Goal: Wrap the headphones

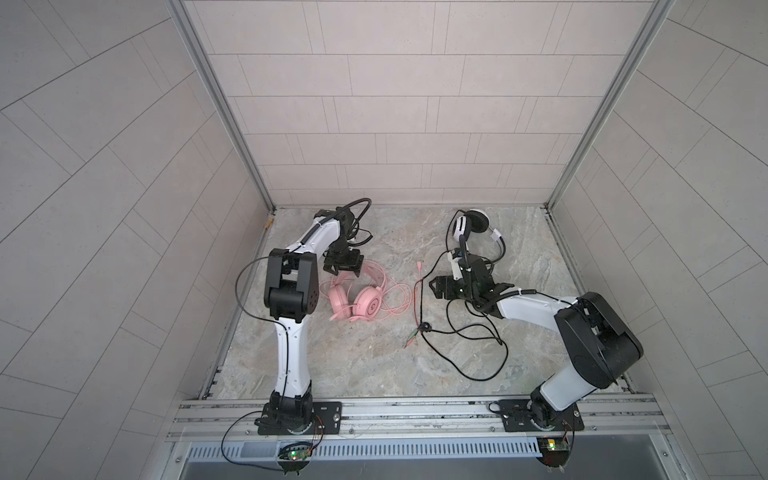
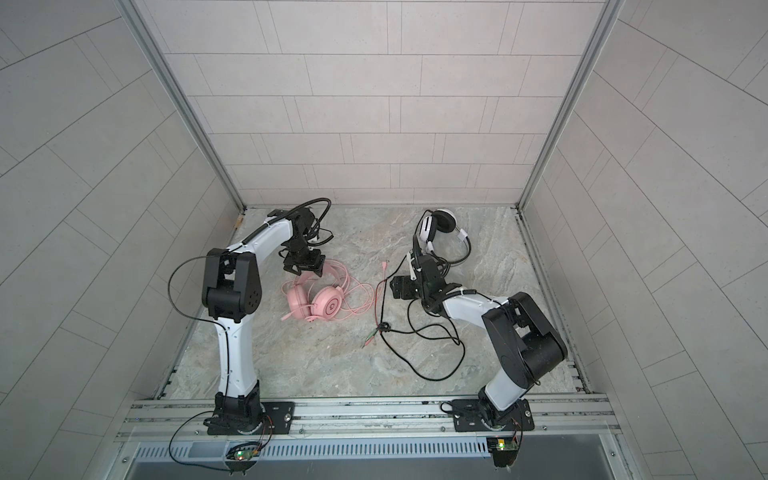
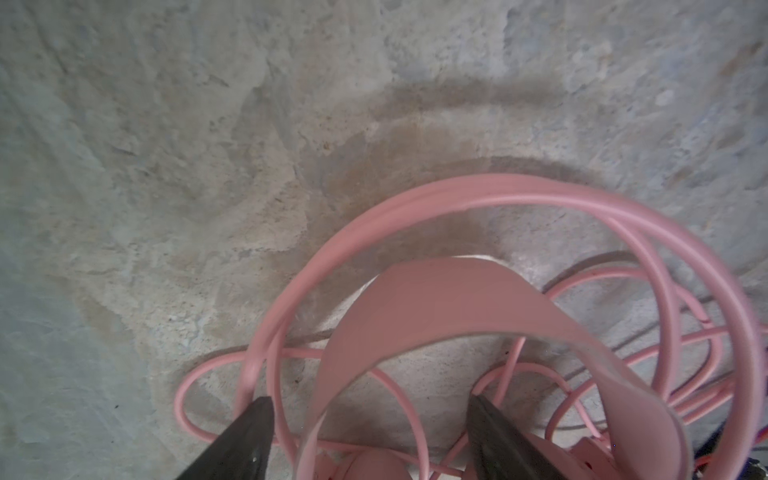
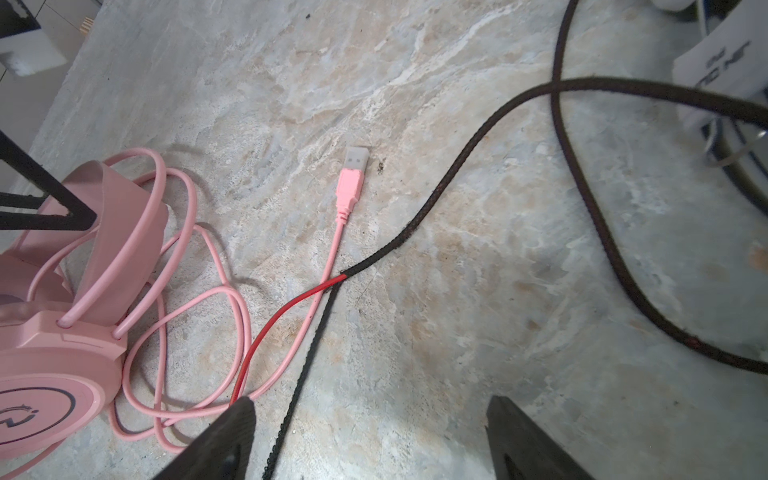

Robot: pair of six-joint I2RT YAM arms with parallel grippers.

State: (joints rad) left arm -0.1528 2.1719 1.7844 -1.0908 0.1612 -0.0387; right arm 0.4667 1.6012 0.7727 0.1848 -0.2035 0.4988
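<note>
A grasp is in hand: the pink headphones' band (image 3: 436,299) is straddled by the released left claw (image 3: 368,400), the right claw (image 4: 372,400) is likewise released, and clenching is needed next.

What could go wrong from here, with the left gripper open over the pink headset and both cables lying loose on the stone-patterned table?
1. The left gripper stands open around one side of the wide pink headband, and thin pink cable loops lie close by; closing may pinch cable together with the band.
2. The black braided cable crosses the cable of the pink USB plug, so pulling one may drag or tangle the other.
</note>
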